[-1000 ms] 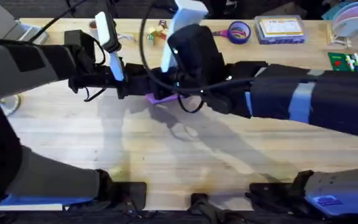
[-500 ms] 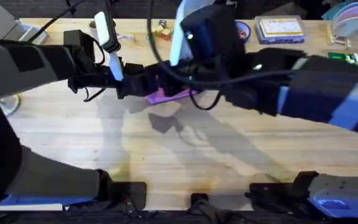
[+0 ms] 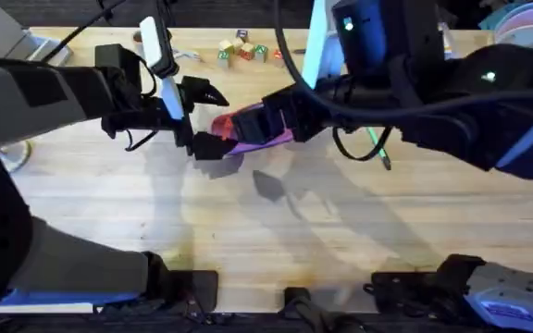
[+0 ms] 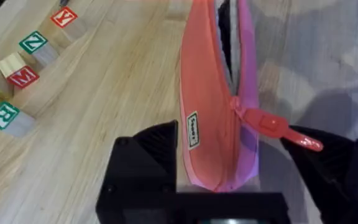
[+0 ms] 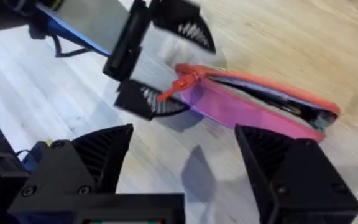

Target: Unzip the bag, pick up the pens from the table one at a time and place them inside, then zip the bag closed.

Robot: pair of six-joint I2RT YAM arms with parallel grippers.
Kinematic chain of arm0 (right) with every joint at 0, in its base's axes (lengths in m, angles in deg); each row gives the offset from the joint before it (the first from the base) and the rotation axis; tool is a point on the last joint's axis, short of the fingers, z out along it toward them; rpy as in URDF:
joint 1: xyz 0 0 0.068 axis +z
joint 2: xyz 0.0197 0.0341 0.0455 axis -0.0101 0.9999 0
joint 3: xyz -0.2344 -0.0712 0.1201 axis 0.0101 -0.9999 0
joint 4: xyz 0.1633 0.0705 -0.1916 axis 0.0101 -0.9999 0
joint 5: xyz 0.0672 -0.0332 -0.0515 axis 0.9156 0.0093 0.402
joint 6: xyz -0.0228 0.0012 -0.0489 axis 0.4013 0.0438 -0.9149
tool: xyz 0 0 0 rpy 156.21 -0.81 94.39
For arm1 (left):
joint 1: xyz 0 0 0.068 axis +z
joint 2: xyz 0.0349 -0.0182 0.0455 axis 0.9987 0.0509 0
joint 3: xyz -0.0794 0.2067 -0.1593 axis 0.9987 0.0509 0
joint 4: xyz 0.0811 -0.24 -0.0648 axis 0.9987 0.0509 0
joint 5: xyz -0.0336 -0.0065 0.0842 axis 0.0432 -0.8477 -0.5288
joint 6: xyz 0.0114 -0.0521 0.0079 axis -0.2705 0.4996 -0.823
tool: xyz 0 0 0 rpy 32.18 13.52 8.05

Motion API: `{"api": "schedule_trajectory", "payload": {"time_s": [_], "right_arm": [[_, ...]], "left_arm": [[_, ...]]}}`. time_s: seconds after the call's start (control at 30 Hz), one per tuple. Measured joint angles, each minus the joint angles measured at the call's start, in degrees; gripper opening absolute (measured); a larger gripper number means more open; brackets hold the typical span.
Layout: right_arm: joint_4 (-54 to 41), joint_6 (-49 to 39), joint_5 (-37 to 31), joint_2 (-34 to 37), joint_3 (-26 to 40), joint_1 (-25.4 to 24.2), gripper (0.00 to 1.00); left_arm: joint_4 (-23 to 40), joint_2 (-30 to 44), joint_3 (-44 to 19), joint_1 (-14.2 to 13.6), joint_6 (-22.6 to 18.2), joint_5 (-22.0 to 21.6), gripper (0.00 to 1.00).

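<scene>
The bag [image 3: 253,131] lies on the table [image 3: 248,222], pink-purple with a coral side, its zipper open along the top and the red pull [image 4: 272,126] at the near end. My left gripper [image 3: 218,122] is open, one finger on each side of that end [image 4: 235,134]. The left wrist view shows one finger against the coral side and the other apart from the fabric. My right gripper [image 5: 184,134] is open and empty, just above the bag's other end [image 3: 280,118]. A green pen [image 3: 375,145] lies on the table under the right arm.
Lettered wooden blocks [image 3: 241,49] sit behind the bag, also in the left wrist view [image 4: 17,74]. A plate stack [image 3: 526,23] and green items stand at the back right. The right arm stretches across the table's right half.
The right arm has shifted a little to the right, uncovering more of the bag and the green pen. The left gripper's fingers now stand spread around the bag's end.
</scene>
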Motion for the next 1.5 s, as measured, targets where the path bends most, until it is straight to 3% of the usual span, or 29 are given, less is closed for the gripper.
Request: {"api": "schedule_trajectory", "payload": {"time_s": [0.67,0.77,0.97,1.2,1.4,1.43,1.5], "right_arm": [[-1.86,-1.66,0.20,0.49,0.07,-0.12,0.997],[-7.33,-5.03,0.32,0.90,4.97,-0.61,0.997],[-16.74,-8.90,0.41,2.55,15.46,-3.98,0.996],[-26.35,-18.17,0.40,10.16,27.18,-4.87,0.996],[-24.29,-28.01,0.39,12.43,29.09,-4.87,0.997],[-23.54,-40.59,0.37,12.79,29.38,-4.87,0.996],[-23.54,-47.90,0.37,12.92,29.40,-4.87,0.997]], "left_arm": [[1.91,-2.62,0.00,0.59,0.05,0.30,0.993],[9.76,-12.19,0.00,3.59,-0.01,-0.67,0.993],[16.90,-15.33,0.00,5.82,0.00,-2.09,0.993],[19.15,-15.43,0.00,6.91,0.01,-2.51,0.993],[19.26,-15.43,0.00,6.91,0.01,-2.54,0.993],[19.26,-15.43,0.00,6.91,0.01,-2.54,0.993],[19.26,-15.43,0.00,6.91,0.01,-2.54,0.993]]}}
